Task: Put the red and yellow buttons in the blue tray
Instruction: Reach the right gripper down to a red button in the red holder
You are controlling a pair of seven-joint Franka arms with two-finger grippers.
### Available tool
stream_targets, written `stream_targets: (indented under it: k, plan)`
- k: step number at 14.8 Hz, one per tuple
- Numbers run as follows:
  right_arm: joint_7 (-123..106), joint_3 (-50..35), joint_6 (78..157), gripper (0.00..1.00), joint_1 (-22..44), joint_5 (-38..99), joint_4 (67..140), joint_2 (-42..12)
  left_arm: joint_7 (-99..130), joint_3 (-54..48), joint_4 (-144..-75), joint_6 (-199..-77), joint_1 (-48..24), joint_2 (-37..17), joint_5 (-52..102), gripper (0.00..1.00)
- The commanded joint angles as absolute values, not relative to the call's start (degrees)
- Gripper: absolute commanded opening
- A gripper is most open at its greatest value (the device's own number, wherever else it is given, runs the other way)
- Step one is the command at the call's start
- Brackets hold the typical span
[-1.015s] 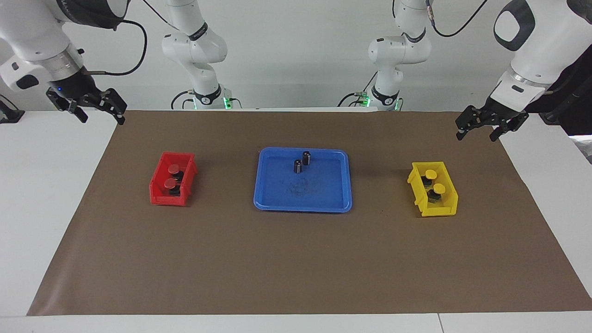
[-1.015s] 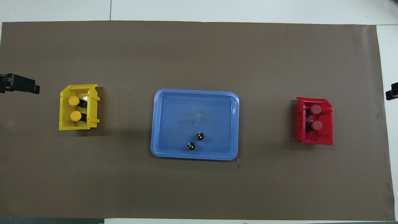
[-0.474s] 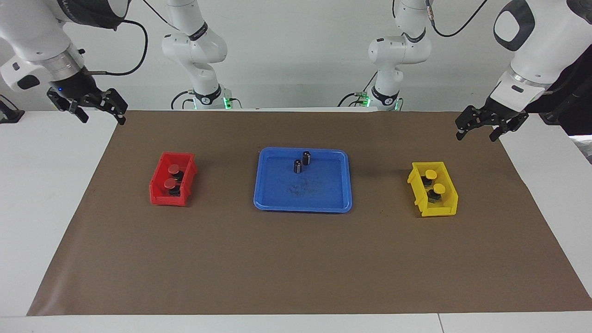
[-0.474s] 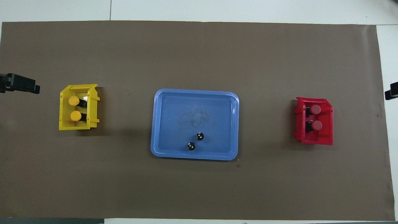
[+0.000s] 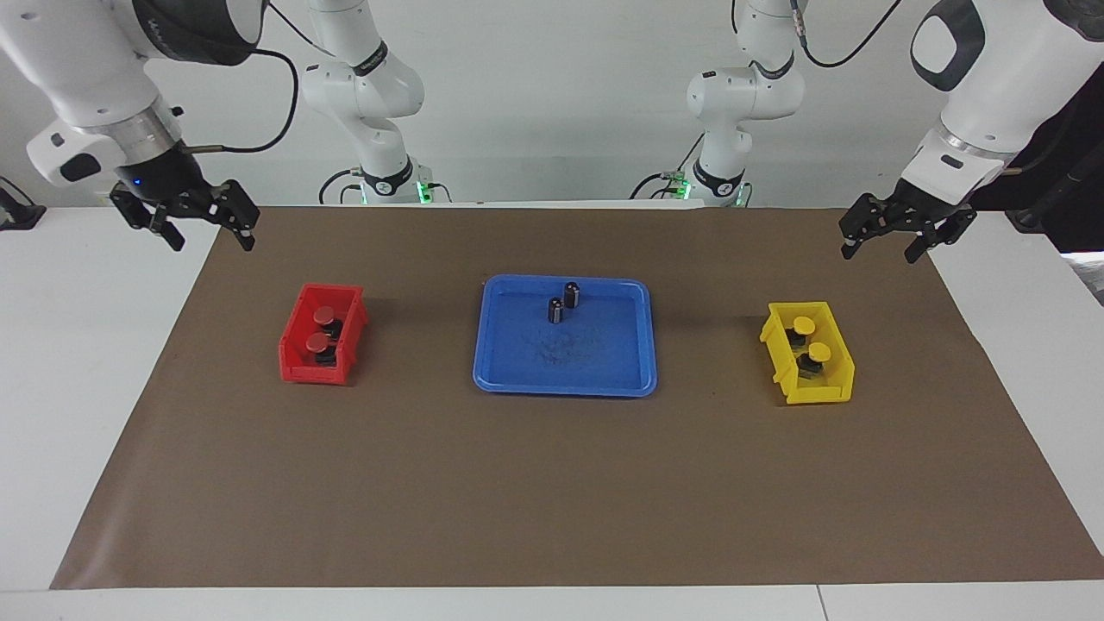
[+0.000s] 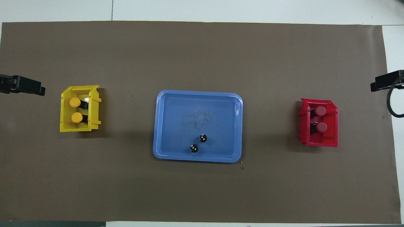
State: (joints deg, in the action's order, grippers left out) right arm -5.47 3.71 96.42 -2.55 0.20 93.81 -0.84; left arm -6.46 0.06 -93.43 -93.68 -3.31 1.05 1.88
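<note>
Two red buttons [image 5: 326, 317] [image 5: 317, 343] stand in a small red bin [image 5: 297, 366] toward the right arm's end; they also show in the overhead view [image 6: 320, 111]. Two yellow buttons [image 5: 803, 325] [image 5: 818, 352] stand in a small yellow bin [image 5: 819, 392] toward the left arm's end. The blue tray [image 5: 565, 390] lies in the middle between the bins. My right gripper [image 5: 213, 244] hangs open and empty over the mat's edge near the red bin. My left gripper [image 5: 880, 254] hangs open and empty over the mat's edge near the yellow bin.
Two small dark cylinders [image 5: 572, 294] [image 5: 555, 310] stand in the tray at the side nearer the robots. A brown mat [image 5: 517, 483] covers the table. In the overhead view only the gripper tips show, the left [image 6: 30, 89] and the right [image 6: 385, 83].
Both grippers have moved a little inward toward the mat, the right one more. The buttons, bins and tray have not moved.
</note>
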Motion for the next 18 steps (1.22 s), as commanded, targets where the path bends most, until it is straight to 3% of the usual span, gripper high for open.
stream_targets:
  k: [1,5,10,18]
  plan:
    - [-3.18,2.82,105.27,0.96,-2.46,1.49,102.37,-0.26,-6.77,0.44,-93.52,-92.72,-5.27,1.93,1.41,1.00]
    - [-1.93,1.41,115.98,0.82,-2.46,1.67,110.10,-2.72,-6.77,0.44,-94.04,-93.60,-5.19,2.11,1.49,1.00]
    - [-0.97,1.41,127.78,0.76,-0.18,3.87,120.22,-4.22,-6.77,1.14,-94.22,-92.81,-4.13,2.46,1.49,1.00]
    - [-3.25,1.49,127.71,0.74,-1.41,3.08,121.03,-5.19,-6.77,1.14,-94.39,-92.64,-2.81,2.55,1.49,1.00]
